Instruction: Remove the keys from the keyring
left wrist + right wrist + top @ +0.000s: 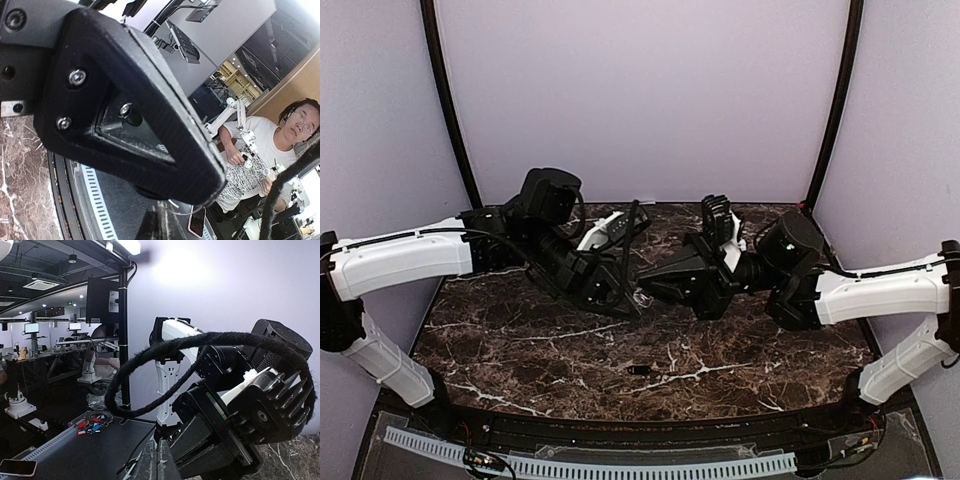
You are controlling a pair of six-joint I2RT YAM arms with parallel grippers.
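My left gripper and right gripper meet tip to tip above the middle of the marble table. Both are shut. In the left wrist view a thin silvery keyring curves from my left gripper to the underside of the right gripper's black body. In the right wrist view my right gripper is pressed shut against the left gripper's body; whether anything is pinched between its fingers is hidden. One small dark key lies loose on the table in front of the grippers.
A white slotted cable tray runs along the near edge. Black frame posts stand at the back corners against the pale walls. A braided black cable loops over the left arm. A phone lies beyond the table.
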